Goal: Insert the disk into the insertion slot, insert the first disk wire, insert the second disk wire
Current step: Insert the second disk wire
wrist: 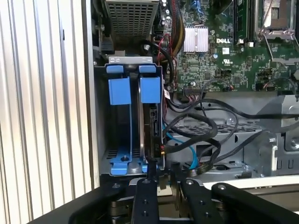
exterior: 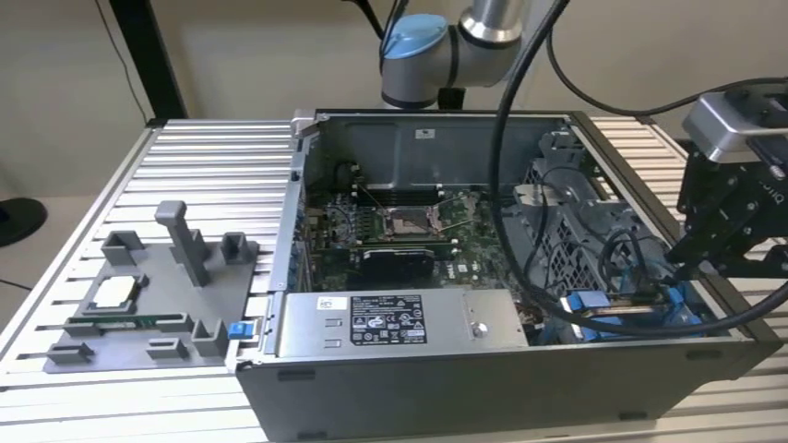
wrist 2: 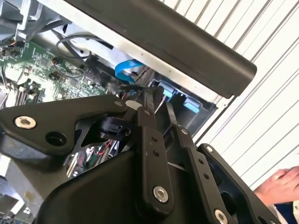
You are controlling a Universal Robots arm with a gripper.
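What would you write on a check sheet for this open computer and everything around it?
Surface: slotted metal table, carrying the open computer case.
Job's things: the disk stands in the insertion slot, blue carrier showing.
Clutter: grey parts tray on the exterior view's left of the case.
Grippers: the gripper sits low at the slot's end, beside the disk.
Cables: light blue cable and black cables run beside the disk.
Surroundings: a person's hand over the table.

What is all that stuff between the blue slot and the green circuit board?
In the first wrist view, black wires run between the insertion slot and the green circuit board.
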